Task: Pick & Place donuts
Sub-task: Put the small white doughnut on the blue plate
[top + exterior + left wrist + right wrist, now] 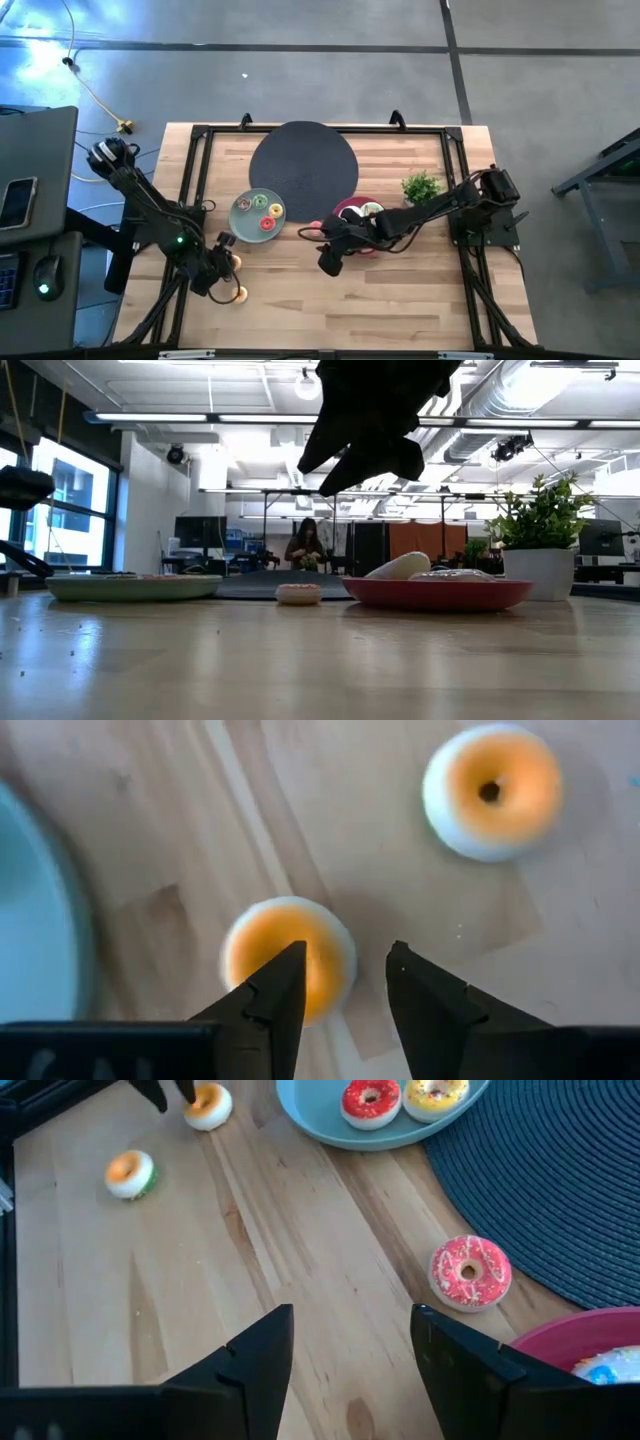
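Two tiny orange-iced donuts lie flat on the wood near the table's near-left part: one (233, 262) (290, 958) right under my left gripper (222, 264) (345, 982), the other (240, 295) (490, 788) a little nearer the front edge. My left gripper is open and points down; the first donut sits beneath one fingertip rather than in the gap. A pink-iced donut (313, 230) (470, 1272) (298, 593) lies between the two plates. My right gripper (330, 262) (350, 1330) hangs open above bare wood, near that pink donut. My left gripper comes down from above over the tiny orange donut (262, 945). One fingertip (285, 982) overlaps its icing in the wrist view. I cannot tell whether it touches. The donut lies flat on the table.
A grey-green plate (243, 222) (330, 1132) holds several small donuts, red (370, 1102) and yellow (435, 1092) among them. A pink plate (346, 208) (437, 595) holds iced donuts. A round dark mat (303, 165) and a potted plant (421, 186) stand farther back. A person (305, 545) shows beyond the table.
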Controlling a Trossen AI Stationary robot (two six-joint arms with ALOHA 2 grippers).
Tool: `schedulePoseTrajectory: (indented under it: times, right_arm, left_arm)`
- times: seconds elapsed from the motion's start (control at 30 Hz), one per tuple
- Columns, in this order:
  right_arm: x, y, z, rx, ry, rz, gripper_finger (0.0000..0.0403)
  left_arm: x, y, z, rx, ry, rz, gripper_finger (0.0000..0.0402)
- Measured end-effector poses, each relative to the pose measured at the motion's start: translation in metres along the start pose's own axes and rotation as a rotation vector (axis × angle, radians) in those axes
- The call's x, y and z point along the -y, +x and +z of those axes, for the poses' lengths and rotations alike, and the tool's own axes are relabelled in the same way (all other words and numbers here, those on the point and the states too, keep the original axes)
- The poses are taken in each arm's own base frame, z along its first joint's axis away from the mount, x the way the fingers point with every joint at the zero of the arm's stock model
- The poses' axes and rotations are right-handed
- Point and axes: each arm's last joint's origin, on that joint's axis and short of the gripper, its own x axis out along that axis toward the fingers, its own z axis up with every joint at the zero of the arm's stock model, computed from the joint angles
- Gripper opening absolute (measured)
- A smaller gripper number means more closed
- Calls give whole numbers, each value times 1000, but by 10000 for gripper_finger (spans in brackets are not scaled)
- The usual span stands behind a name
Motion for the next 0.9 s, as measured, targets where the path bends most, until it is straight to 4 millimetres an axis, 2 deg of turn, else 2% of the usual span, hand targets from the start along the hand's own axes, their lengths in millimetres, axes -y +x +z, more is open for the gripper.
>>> schedulePoseTrajectory:
  times: [0.3, 0.4, 0.6, 0.8, 0.9]
  right_arm:
    - [7, 2, 5, 10, 16, -19, 194]
    - [8, 3, 7, 12, 20, -21, 194]
    - [11, 4, 10, 17, 37, -20, 194]
    - [11, 4, 11, 22, 43, -17, 194]
    - [10, 4, 12, 17, 53, 12, 194]
  left_arm:
    - [3, 14, 0, -70, 3, 20, 125]
    - [3, 15, -1, -74, -11, 44, 97]
    - [0, 15, -3, -76, -25, 109, 10]
    - [-1, 14, -4, -72, -73, 137, 6]
    - [0, 7, 6, 3, -91, 131, 4]
